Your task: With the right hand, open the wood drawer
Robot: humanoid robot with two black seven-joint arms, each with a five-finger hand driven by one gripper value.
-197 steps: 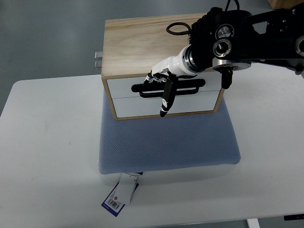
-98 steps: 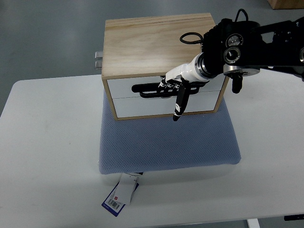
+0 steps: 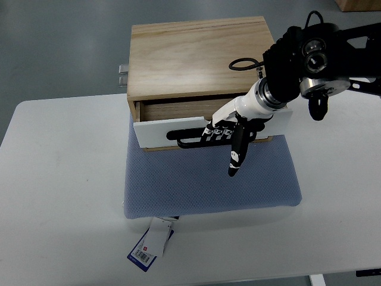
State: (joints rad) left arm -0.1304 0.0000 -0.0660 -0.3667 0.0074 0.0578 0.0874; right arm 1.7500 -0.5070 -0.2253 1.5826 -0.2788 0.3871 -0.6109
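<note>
While your right hand [image 3: 225, 134] reaches in from the picture's right, its fingers [image 3: 215, 131] are curled through the black handle [image 3: 189, 136] on the white front of the top drawer [image 3: 178, 128]. You can see that drawer pulled partly out of the wood drawer box [image 3: 199, 56], with a strip of its inside showing. One finger points down over the blue mat [image 3: 208, 182], which lies on the white tabletop [image 3: 59, 179] under the box

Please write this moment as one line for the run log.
right hand: hooked through drawer handle | top drawer: partly open | wood box: on blue pad | left hand: not in view
</note>
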